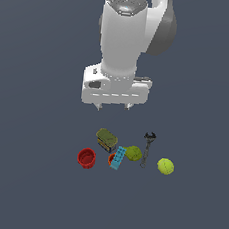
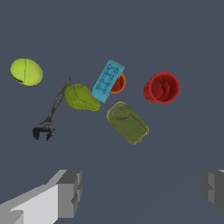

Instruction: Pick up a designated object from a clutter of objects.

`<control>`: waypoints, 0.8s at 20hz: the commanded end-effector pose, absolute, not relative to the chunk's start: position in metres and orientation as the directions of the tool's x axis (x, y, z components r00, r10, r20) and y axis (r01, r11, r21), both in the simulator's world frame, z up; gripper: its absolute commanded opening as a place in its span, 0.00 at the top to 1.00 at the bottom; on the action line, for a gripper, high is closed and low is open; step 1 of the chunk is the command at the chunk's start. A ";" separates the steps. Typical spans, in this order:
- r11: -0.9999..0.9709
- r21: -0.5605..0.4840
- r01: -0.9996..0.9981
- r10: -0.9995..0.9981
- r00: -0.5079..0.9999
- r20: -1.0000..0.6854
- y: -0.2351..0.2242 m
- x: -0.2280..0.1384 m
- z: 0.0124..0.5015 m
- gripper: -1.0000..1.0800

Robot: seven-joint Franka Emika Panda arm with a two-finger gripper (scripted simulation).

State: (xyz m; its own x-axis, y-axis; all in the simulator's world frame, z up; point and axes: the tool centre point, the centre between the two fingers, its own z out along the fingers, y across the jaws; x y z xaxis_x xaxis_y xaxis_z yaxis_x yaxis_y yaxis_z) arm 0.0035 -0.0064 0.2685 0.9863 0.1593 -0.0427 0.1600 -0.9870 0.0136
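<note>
The olive-topped tin [image 1: 106,138] with dark sides lies on the grey floor at the back of the clutter; in the wrist view [image 2: 127,122] its olive top faces the camera. My gripper [image 1: 113,107] hangs above and behind the tin, clear of it. It is open and empty, and its two fingers [image 2: 70,192] stand wide apart in the wrist view. The clutter around the tin holds a red cup [image 1: 86,158], a small orange cup [image 1: 113,159], a light-blue brick [image 1: 118,158], a green lumpy blob [image 1: 133,153], a dark wrench [image 1: 147,148] and a yellow-green ball [image 1: 165,166].
The light-blue brick [image 2: 107,81] leans over the orange cup [image 2: 119,83], close to the tin. The red cup [image 2: 162,87] is beside the tin, on the other side from the blob [image 2: 81,97]. The wrench [image 2: 51,113] and the ball [image 2: 26,71] lie farther off.
</note>
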 end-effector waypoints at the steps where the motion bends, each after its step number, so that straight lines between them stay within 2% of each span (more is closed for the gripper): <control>1: -0.978 0.012 0.207 0.207 0.978 -0.041 -0.008 0.006 0.258 0.04; 16: -0.839 0.002 0.545 0.544 0.838 -0.024 -0.016 0.019 0.182 0.04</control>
